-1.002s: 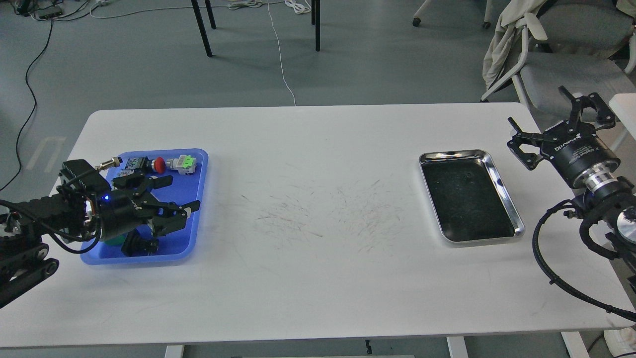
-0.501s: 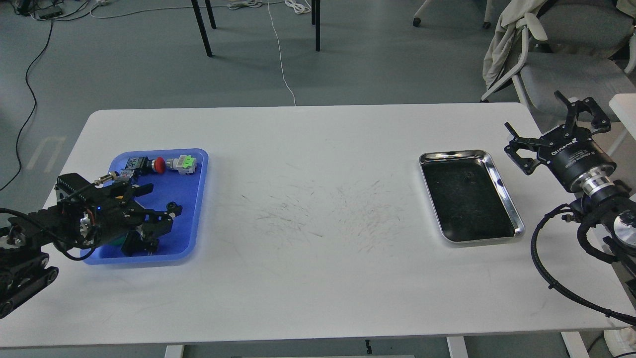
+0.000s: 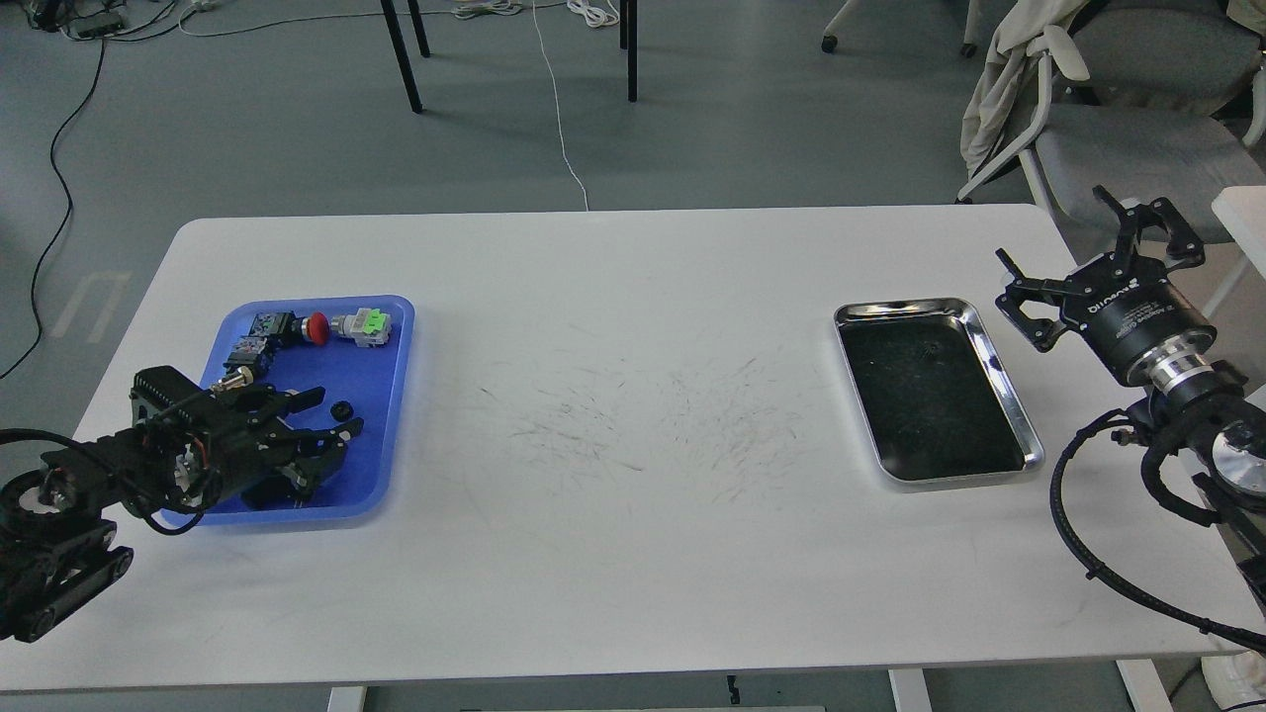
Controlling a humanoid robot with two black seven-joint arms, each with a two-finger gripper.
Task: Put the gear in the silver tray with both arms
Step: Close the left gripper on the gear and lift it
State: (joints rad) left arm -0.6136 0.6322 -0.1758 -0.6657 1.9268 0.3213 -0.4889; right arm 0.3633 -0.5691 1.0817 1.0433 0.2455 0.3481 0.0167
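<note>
A: What has changed in the last second?
B: The left gripper (image 3: pixel 321 415) has dropped lower into the blue tray (image 3: pixel 391 396) and pulled back toward the near-left corner; its fingers are spread, holding nothing. A small dark part (image 3: pixel 342 408) — probably the gear — lies just beside a fingertip.
A: And the right gripper (image 3: pixel 1088 252)?
B: It has drifted slightly left and hangs open beside the far-right corner of the silver tray (image 3: pixel 1009 381), well apart from the parts.
A: So the pick isn't made?
B: I judge not — the grasp comes next, then a transfer across the table (image 3: pixel 633 554).
A: The silver tray itself?
B: Shiny raised rim, rounded corners, dark speckled floor, sitting right of centre with only a tiny speck inside.
</note>
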